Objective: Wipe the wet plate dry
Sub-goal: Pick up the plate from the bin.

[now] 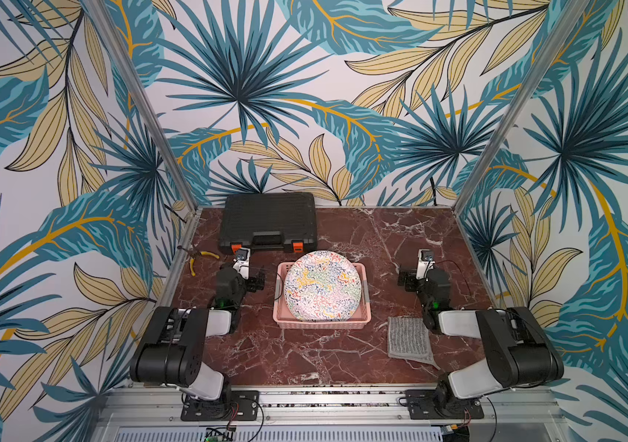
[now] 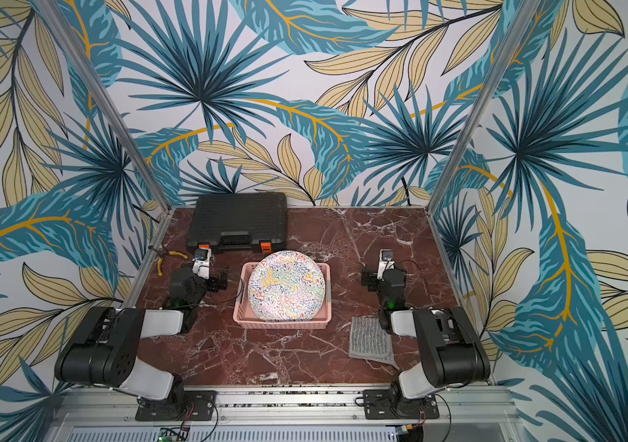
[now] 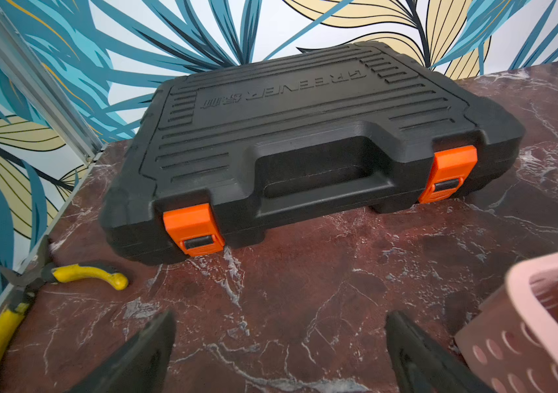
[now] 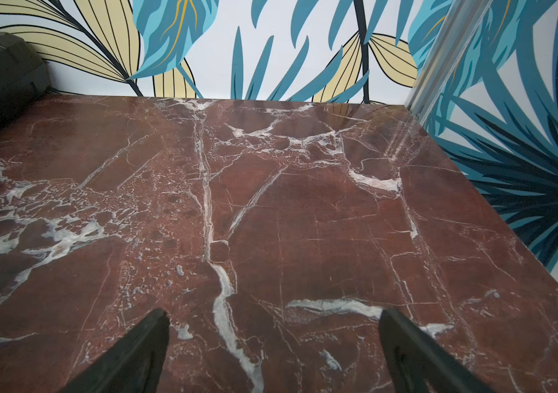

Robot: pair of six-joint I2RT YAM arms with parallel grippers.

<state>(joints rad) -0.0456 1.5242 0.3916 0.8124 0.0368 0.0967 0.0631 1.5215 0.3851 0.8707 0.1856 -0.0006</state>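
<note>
Grey ribbed cloth (image 1: 409, 340) lies flat at the near right, its long axis running near to far. It sits nearer than your right gripper (image 4: 274, 320), so that closer arm must draw back. That one and the left gripper (image 3: 281, 320) gape wide, empty. Farther, centre, the glossy, squiggle-patterned round plate (image 1: 322, 285) rests tilted in the pink slotted basket (image 1: 320, 324).

The round plate (image 1: 322, 285), white with colourful squiggles, leans tilted in a pink basket (image 1: 320, 324). A grey striped cloth (image 1: 409, 338) lies flat nearby.
</note>
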